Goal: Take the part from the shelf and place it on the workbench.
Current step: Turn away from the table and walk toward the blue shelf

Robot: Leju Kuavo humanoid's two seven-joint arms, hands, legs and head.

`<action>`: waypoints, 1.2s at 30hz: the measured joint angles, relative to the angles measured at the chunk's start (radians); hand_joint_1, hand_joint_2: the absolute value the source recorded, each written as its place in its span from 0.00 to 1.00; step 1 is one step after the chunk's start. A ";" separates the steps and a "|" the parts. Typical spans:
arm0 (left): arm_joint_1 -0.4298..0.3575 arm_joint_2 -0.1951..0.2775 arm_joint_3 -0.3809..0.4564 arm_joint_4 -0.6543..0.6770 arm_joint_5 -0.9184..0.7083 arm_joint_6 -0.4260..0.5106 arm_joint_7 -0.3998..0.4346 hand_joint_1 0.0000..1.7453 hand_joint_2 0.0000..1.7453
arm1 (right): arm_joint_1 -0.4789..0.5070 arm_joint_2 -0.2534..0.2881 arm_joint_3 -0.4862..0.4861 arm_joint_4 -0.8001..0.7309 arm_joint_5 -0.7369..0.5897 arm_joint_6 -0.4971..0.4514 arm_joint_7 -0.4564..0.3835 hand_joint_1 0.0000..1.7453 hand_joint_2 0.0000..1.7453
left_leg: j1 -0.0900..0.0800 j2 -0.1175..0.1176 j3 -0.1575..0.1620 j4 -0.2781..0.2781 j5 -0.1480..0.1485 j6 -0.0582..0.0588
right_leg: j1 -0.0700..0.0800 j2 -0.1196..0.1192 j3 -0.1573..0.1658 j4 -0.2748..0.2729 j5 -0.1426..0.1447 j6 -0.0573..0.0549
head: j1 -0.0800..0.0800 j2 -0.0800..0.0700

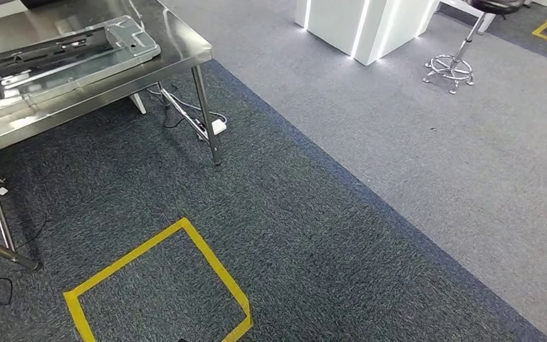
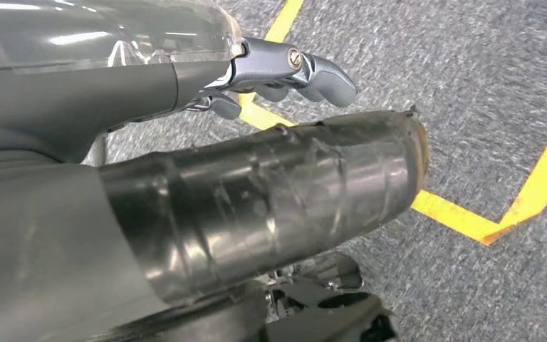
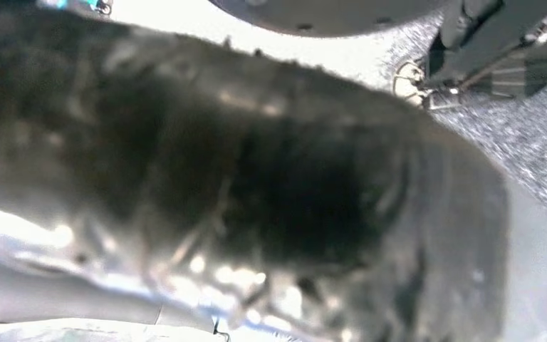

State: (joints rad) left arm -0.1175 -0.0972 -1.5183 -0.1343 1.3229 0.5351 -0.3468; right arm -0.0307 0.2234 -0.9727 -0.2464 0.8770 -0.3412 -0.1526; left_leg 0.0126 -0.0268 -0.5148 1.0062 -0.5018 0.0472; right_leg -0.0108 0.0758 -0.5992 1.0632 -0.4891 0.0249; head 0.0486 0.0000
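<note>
Head view shows you a long metal part lying flat on the steel tabletop, so the placing looks done, though you can't confirm it is the shelf's part. Your left hand hangs over the floor's yellow tape, fingers open and holding nothing; the right hand is too blurred to tell.
</note>
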 joint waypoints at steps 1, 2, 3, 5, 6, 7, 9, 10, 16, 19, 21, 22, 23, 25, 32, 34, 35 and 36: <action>0.001 0.000 0.000 0.000 0.000 0.000 0.000 0.00 0.00 | -0.001 0.000 0.000 0.000 0.001 0.000 0.000 0.00 0.00 | 0.001 0.014 0.000 -0.004 0.003 0.007 | 0.000 -0.029 -0.021 0.045 -0.027 0.002 | 0.001 0.000; 0.002 0.000 0.000 0.000 0.000 0.000 0.000 0.00 0.00 | -0.002 0.000 0.000 0.000 0.002 0.000 0.001 0.00 0.00 | -0.002 0.027 0.000 -0.004 0.003 0.011 | 0.000 -0.052 -0.052 0.106 -0.060 0.005 | 0.002 0.000; 0.004 0.000 0.000 0.000 0.000 0.000 0.000 0.00 0.00 | -0.003 0.000 0.000 0.000 0.002 0.000 0.002 0.00 0.00 | -0.003 0.041 -0.002 -0.004 0.002 0.013 | -0.002 -0.061 -0.083 0.170 -0.089 0.008 | 0.002 0.000; 0.006 0.000 0.000 0.000 0.001 0.000 0.000 0.00 0.00 | -0.002 0.000 0.000 0.000 0.003 0.000 0.003 0.00 0.00 | -0.005 0.070 -0.003 -0.002 0.000 0.012 | -0.005 -0.067 -0.116 0.236 -0.101 0.013 | 0.001 0.000; 0.006 0.000 0.000 0.000 0.001 0.000 0.000 0.00 0.00 | -0.001 0.000 0.000 0.000 0.003 0.000 0.003 0.00 0.00 | -0.006 0.082 -0.002 -0.002 -0.002 0.011 | -0.005 -0.072 -0.102 0.210 -0.077 0.013 | 0.001 0.000; 0.005 0.000 0.000 0.000 0.001 0.000 0.000 0.00 0.00 | -0.001 0.000 0.000 0.000 0.003 0.000 0.003 0.00 0.00 | -0.006 0.094 0.000 -0.001 -0.005 0.009 | -0.005 -0.083 -0.069 0.149 -0.042 0.012 | 0.001 0.000; 0.004 0.000 0.000 0.000 0.001 0.000 0.000 0.00 0.00 | -0.001 0.000 0.000 0.000 0.003 0.000 0.003 0.00 0.00 | -0.008 0.113 0.006 0.001 -0.011 0.001 | 0.000 -0.126 0.004 0.012 0.008 0.003 | 0.001 0.000; 0.004 0.000 0.000 0.000 0.001 0.000 0.000 0.00 0.00 | -0.002 0.000 0.000 0.000 0.003 0.000 0.003 0.00 0.00 | -0.010 0.122 0.008 0.001 -0.014 -0.005 | 0.003 -0.139 0.023 -0.026 0.017 -0.003 | 0.001 0.000; -0.003 -0.001 0.000 0.000 0.001 0.000 0.000 0.00 0.00 | -0.002 0.001 0.000 0.000 0.005 0.001 0.005 0.00 0.00 | -0.006 0.089 -0.008 0.066 -0.070 -0.036 | -0.002 -0.094 0.027 -0.054 0.032 -0.035 | -0.001 0.000; 0.002 0.000 0.000 0.000 0.002 0.000 0.000 0.00 0.00 | -0.003 0.001 0.000 0.000 0.007 0.002 0.006 0.00 0.00 | -0.002 0.036 -0.099 0.259 -0.157 -0.045 | 0.000 -0.059 0.022 -0.053 0.035 -0.041 | -0.002 0.000; 0.006 0.000 0.000 0.000 0.003 0.000 0.001 0.00 0.00 | -0.002 0.001 0.000 0.001 0.009 0.005 0.006 0.00 0.00 | -0.001 0.032 -0.113 0.277 -0.135 -0.045 | 0.001 -0.031 0.021 -0.048 0.035 -0.041 | -0.002 0.000; 0.006 0.000 0.000 0.000 0.004 0.000 0.001 0.00 0.00 | -0.001 0.001 0.000 0.001 0.010 0.006 0.006 0.00 0.00 | -0.001 0.027 -0.092 0.226 -0.097 -0.044 | 0.000 -0.017 0.020 -0.045 0.035 -0.040 | -0.002 0.000; 0.006 0.000 0.000 0.000 0.005 0.000 0.001 0.00 0.00 | -0.001 0.001 0.000 0.001 0.012 0.007 0.006 0.00 0.00 | 0.001 0.009 -0.061 0.154 -0.059 -0.041 | -0.001 -0.004 0.020 -0.041 0.034 -0.038 | -0.002 0.000; 0.005 0.001 0.000 0.000 0.006 0.000 0.001 0.00 0.00 | -0.003 0.002 0.000 0.002 0.016 0.008 0.006 0.00 0.00 | 0.001 -0.027 -0.016 0.042 -0.015 -0.034 | 0.000 0.019 0.014 -0.033 0.033 -0.029 | -0.002 0.000; 0.002 0.002 0.000 0.000 0.014 0.000 -0.001 0.00 0.00 | -0.001 0.003 0.000 0.004 0.022 0.009 0.008 0.00 0.00 | -0.002 0.025 -0.003 -0.005 0.011 0.011 | 0.000 -0.028 -0.048 0.073 -0.028 0.006 | 0.000 0.000; 0.006 0.002 0.000 0.000 0.014 0.000 -0.001 0.00 0.00 | -0.003 0.003 0.000 0.004 0.023 0.009 0.008 0.00 0.00 | -0.006 0.053 -0.006 -0.006 0.011 0.014 | -0.002 -0.060 -0.108 0.201 -0.088 0.012 | 0.000 0.000; 0.007 0.003 0.000 0.000 0.015 0.000 -0.001 0.00 0.00 | -0.003 0.003 0.000 0.004 0.023 0.009 0.009 0.00 0.00 | -0.007 0.067 -0.006 -0.005 0.010 0.014 | -0.004 -0.065 -0.124 0.236 -0.096 0.015 | 0.000 0.000; 0.007 0.003 0.000 0.000 0.015 0.000 -0.001 0.00 0.00 | -0.002 0.003 0.000 0.004 0.023 0.009 0.009 0.00 0.00 | -0.007 0.080 -0.006 -0.005 0.008 0.014 | -0.006 -0.068 -0.121 0.235 -0.084 0.016 | 0.000 0.000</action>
State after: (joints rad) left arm -0.1101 -0.0937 -1.5183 -0.1342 1.3375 0.5356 -0.3477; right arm -0.0325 0.2266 -0.9725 -0.2422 0.9003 -0.3326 -0.1434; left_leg 0.0054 0.0533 -0.5210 1.0013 -0.4937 0.0611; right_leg -0.0172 0.0073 -0.7200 1.2986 -0.5734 0.0414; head 0.0491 0.0000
